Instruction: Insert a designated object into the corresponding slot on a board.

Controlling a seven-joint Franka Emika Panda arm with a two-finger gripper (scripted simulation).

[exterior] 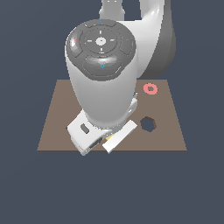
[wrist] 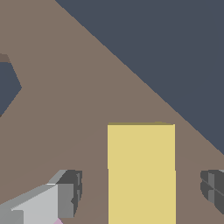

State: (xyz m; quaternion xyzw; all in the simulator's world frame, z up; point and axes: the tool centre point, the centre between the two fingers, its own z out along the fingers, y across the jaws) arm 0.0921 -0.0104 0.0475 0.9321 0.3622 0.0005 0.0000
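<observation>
In the wrist view, the small flat yellow block [wrist: 141, 173] lies on the brown board [wrist: 65, 131] directly between the gripper's [wrist: 142, 192] widely spread fingertips [wrist: 70, 192], untouched, its long axis running crosswise to the line joining the two fingertips.

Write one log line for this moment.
claw: open, astride block | block: on board, ungrasped | hex hole: empty
</observation>
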